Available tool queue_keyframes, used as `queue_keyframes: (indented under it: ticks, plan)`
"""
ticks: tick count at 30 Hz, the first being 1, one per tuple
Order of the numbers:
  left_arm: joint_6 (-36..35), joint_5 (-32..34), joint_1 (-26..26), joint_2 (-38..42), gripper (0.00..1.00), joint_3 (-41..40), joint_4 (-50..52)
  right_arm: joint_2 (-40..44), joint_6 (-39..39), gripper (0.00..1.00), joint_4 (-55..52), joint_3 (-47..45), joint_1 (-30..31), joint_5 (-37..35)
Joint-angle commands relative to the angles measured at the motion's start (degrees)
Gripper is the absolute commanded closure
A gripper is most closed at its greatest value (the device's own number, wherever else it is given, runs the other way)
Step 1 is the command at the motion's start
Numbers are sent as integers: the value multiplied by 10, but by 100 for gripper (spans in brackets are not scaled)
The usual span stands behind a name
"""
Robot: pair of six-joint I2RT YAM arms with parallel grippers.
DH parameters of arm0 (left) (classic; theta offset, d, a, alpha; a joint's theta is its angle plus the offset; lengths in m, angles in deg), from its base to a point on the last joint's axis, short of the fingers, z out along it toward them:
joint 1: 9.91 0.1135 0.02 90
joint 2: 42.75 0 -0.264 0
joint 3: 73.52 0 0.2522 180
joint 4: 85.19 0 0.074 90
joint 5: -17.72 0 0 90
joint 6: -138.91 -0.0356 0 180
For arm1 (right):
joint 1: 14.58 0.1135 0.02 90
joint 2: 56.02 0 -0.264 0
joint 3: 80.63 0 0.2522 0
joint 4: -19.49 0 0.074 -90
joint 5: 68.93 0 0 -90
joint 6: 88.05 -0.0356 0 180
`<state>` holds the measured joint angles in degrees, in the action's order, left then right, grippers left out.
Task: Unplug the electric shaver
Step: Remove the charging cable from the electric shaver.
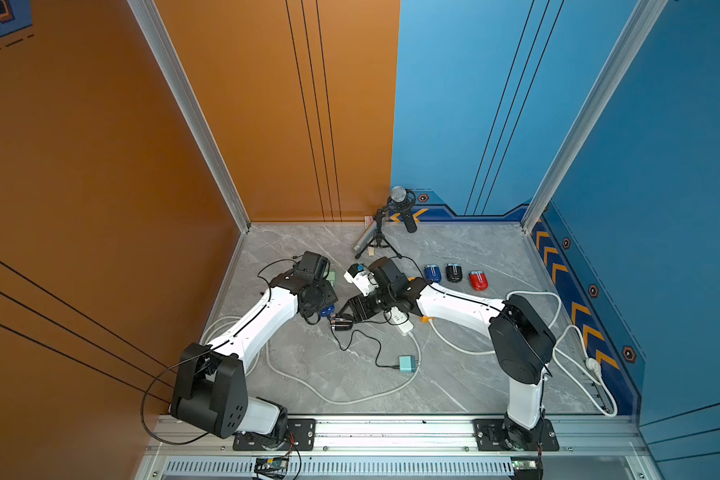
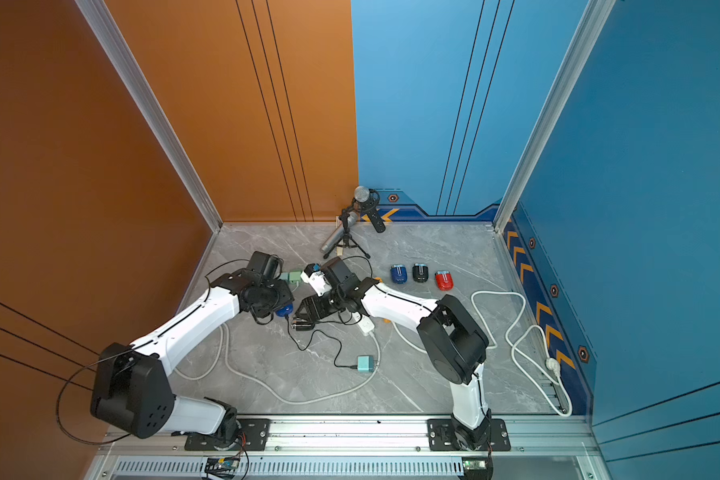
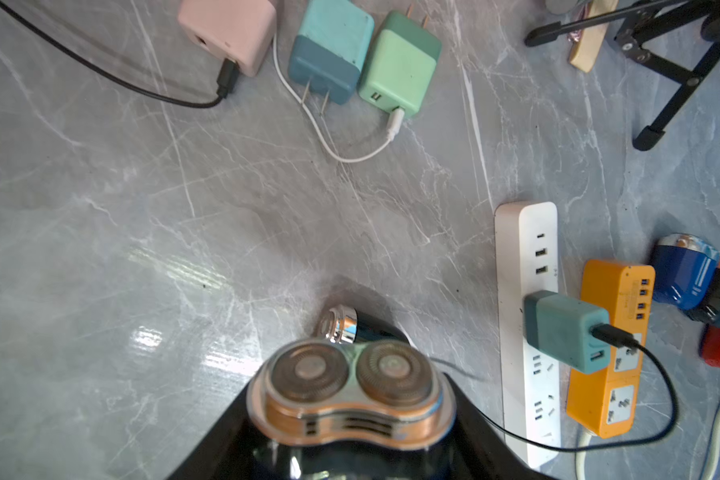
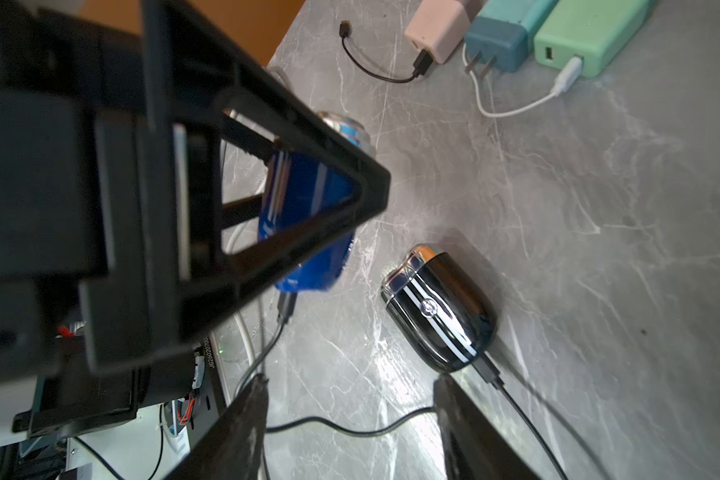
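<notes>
Fig.: L gripper [image 3: 350, 382] clamps blue shaver [image 4: 312, 266], heads toward wrist cam, cable plug [image 4: 285, 305] in its base. R gripper [image 4: 350, 380] spread, empty; black shaver [image 4: 437, 307], also corded, lies on marble [image 4: 558, 249] just ahead of its fingertips. Open marble btw shavers & charger row [image 4: 504, 37]; arms nearly meet mid-table.

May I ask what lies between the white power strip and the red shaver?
The orange rectangular power strip lies between them, as the left wrist view shows.
</notes>
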<state>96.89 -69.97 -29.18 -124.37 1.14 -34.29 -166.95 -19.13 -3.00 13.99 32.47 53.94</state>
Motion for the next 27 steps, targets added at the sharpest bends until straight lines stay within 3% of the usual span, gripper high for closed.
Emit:
queue_keyframes:
  ticks: [1,9,27]
  plan:
    - [25,14,-17,19,57,30,19,-17,-16,36,26,22,8,43]
    - [59,46,-35,31,56,40,20,-34,-21,42,8,49,11,35]
    - [157,75,-56,48,55,26,18,-38,-89,70,54,62,-8,15]
